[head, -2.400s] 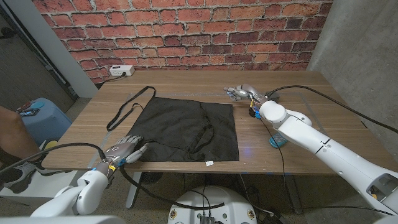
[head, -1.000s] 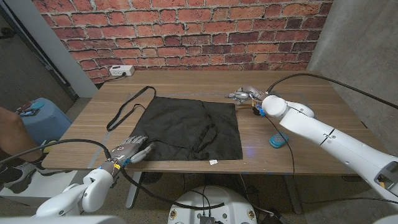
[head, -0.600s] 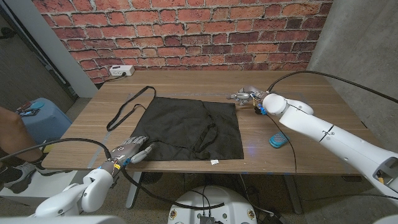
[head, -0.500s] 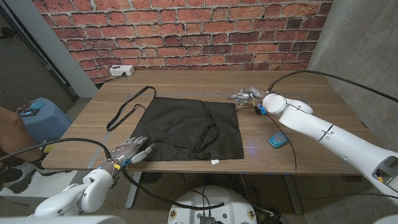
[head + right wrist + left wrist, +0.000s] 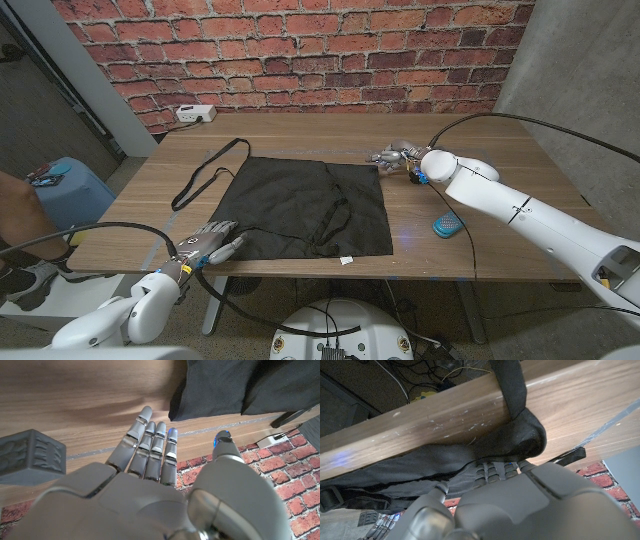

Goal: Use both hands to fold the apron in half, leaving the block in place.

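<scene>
Right hand (image 5: pixel 145 485) fingers (image 5: pixel 150 445) partly bent, empty; left hand (image 5: pixel 210 242) apparently touching apron (image 5: pixel 300 205).

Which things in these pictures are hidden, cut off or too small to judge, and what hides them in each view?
- Left wrist view: the left hand's fingertips, hidden under the apron's bunched corner.
- Head view: whether the right hand touches the apron's far corner; too small.
- Right wrist view: the block, blurred and cut off by the picture's edge.
- Head view: the small blue thing on the table; too small to name.
</scene>
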`<state>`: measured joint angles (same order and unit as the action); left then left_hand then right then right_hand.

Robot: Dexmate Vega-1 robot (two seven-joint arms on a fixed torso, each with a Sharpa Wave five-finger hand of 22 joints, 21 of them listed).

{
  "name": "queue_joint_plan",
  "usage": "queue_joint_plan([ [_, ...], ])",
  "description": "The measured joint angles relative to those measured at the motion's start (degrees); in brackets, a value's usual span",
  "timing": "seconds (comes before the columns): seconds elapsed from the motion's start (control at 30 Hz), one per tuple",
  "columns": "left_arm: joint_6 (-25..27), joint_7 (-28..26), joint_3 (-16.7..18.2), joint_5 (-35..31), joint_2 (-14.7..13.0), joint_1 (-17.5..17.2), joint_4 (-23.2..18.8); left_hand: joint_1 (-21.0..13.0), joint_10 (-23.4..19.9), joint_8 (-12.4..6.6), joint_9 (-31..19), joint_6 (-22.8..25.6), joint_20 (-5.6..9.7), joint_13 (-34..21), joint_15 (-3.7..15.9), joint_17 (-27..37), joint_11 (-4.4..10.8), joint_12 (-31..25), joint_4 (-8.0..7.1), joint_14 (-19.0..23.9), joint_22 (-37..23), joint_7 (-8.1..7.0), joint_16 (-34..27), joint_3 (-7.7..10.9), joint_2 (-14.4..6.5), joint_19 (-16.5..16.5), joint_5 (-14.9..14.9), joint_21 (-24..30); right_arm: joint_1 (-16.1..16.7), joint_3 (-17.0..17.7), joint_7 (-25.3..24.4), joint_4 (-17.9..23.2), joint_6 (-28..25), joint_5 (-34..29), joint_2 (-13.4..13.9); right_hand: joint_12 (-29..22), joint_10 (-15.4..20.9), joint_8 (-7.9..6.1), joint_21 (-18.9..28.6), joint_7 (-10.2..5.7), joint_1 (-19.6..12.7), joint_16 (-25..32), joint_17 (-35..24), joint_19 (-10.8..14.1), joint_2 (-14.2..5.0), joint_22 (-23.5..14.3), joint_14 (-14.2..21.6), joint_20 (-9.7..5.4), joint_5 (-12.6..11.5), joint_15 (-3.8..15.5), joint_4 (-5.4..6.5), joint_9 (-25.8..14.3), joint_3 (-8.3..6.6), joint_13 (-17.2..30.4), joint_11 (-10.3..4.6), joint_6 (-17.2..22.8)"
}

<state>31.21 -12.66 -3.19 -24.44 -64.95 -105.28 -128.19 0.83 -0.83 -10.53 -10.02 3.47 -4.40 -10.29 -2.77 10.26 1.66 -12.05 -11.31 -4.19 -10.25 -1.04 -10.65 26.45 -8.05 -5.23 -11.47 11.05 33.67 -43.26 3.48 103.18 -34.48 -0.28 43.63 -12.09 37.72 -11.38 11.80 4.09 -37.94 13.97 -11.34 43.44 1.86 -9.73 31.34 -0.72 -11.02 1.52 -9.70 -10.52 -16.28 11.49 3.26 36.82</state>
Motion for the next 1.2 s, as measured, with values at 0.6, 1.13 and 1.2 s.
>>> queue_joint_plan([
  [0.6,-1.7,-0.4,0.6,0.4,-0.6,-0.6,0.4,0.0,-0.4,0.01,0.0,0.3,0.53,0.0,0.32,0.0,0.4,0.0,0.0,0.3,0.0,-0.3,0.0,-0.48,0.0,0.1,0.0,0.0,-1.0,-1.4,0.7,-0.7,-1.8,-0.7,-0.8,-1.8,3.0,0.0,0.0,-1.01,-1.4,1.8,-1.7,0.8,-1.35,-0.3,3.6,-0.41,0.0,1.79,0.71,-0.3,0.23,1.6,-0.75,1.5],
  [1.13,-4.6,0.1,1.2,0.9,-0.8,-0.5,1.6,0.0,-0.4,-0.08,0.0,0.7,0.66,0.0,0.31,0.0,0.4,0.2,0.0,0.3,0.0,-0.72,0.0,-0.95,0.0,0.3,0.0,0.5,-2.4,-3.1,0.7,-2.5,-2.9,-1.5,-2.5,-7.0,8.9,-0.5,1.0,-1.82,-4.0,5.1,-4.6,3.4,-2.19,-0.6,8.4,-1.11,0.0,2.33,0.71,-0.6,0.26,4.7,-2.46,5.4],
  [1.2,-4.8,0.2,1.2,0.9,-0.7,-0.4,1.7,0.0,-0.4,-0.09,0.0,0.7,0.83,0.0,0.31,0.0,0.39,0.2,0.16,0.3,0.1,-0.73,0.0,-1.1,0.0,0.4,0.0,0.5,-2.4,-3.2,0.6,-2.7,-3.0,-1.6,-2.7,-8.3,10.2,-0.5,1.2,-1.92,-4.8,5.7,-5.3,4.0,-2.47,-0.8,9.3,-1.34,0.0,2.29,0.53,-0.6,0.72,5.5,-3.02,6.1],
])
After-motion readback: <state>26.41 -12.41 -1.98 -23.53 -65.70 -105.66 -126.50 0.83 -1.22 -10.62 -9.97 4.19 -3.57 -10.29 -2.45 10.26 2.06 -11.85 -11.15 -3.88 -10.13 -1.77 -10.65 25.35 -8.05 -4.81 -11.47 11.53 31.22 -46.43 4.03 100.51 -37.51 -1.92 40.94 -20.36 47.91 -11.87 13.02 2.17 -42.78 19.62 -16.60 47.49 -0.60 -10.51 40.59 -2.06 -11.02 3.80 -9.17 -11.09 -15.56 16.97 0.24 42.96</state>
